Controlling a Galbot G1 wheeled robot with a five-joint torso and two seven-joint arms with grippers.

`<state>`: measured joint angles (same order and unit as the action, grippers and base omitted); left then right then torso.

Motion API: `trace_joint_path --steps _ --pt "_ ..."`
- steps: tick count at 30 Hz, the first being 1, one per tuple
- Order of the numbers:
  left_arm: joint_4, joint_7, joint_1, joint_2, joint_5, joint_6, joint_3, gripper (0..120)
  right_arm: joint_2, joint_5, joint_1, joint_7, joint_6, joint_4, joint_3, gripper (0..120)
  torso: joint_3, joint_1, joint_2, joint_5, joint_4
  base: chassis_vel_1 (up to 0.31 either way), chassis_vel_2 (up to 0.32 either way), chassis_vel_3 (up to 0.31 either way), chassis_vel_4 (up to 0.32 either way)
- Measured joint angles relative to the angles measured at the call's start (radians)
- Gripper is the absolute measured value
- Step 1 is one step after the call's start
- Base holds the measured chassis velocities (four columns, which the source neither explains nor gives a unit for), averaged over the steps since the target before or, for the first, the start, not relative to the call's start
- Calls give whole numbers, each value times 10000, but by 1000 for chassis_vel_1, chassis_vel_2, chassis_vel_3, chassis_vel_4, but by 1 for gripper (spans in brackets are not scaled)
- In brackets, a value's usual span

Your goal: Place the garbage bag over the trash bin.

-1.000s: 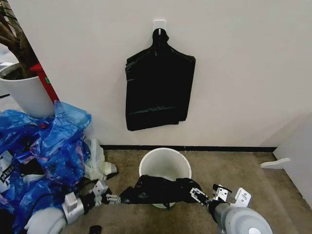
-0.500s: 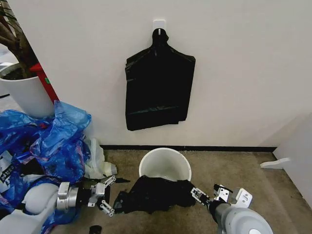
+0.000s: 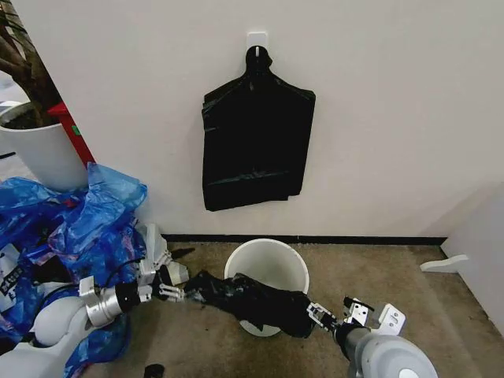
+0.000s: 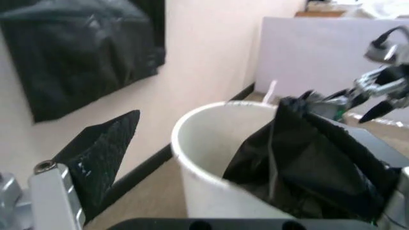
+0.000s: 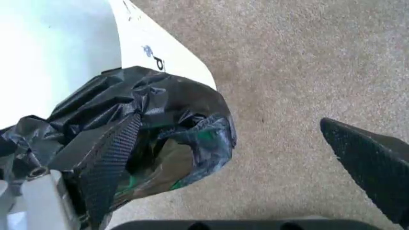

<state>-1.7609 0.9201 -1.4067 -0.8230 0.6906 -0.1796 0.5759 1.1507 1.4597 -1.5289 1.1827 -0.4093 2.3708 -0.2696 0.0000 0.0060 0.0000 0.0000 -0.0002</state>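
The cream-white trash bin (image 3: 266, 268) stands on the carpet close to the wall. The black garbage bag (image 3: 256, 303) is stretched across the bin's front rim between my two grippers. My left gripper (image 3: 177, 276) is left of the bin and open. Its lower finger touches the bag's left end, and its other finger pad (image 4: 102, 143) is free. The bag (image 4: 307, 163) drapes over the bin's rim (image 4: 191, 124). My right gripper (image 3: 331, 309) sits at the bin's front right, open. One of its fingers (image 5: 108, 158) is tucked into the bag (image 5: 160, 124), while the other finger (image 5: 370, 167) stands apart over the carpet.
A flat black bundle (image 3: 256, 142) hangs from a wall hook above the bin. Blue plastic bags (image 3: 71, 244) pile up at the left, below a white plant pot (image 3: 39, 153). A white panel (image 3: 480, 244) stands at the right. Bare carpet lies right of the bin.
My left gripper stayed open and rose at the bin's left. The bag, bunched half a second ago, is now lifted at its left end. The right gripper stayed put.
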Motion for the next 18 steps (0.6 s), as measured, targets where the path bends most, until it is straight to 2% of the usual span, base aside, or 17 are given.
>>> trace_joint_path --steps 2,7,12,18 --pt "0 -149 -130 23 -11 -81 53 100 28 -29 0 -32 -6 -28 0 100 0 0 0 0 1 0 0 0 0" --pt "-498 -1296 -799 -130 1290 -50 371 100 128 -193 3 -166 -38 -129 -2 100 0 0 0 2 0 0 0 0 0" --pt "-650 -2049 -952 -383 2070 113 598 100 154 -234 39 -212 -59 -188 18 100 0 0 0 0 -1 0 0 0 0" --pt "-715 -2175 -1163 -601 2481 323 886 100 149 -332 104 -376 -80 -342 20 100 -1 0 0 2 0 0 0 0 0"
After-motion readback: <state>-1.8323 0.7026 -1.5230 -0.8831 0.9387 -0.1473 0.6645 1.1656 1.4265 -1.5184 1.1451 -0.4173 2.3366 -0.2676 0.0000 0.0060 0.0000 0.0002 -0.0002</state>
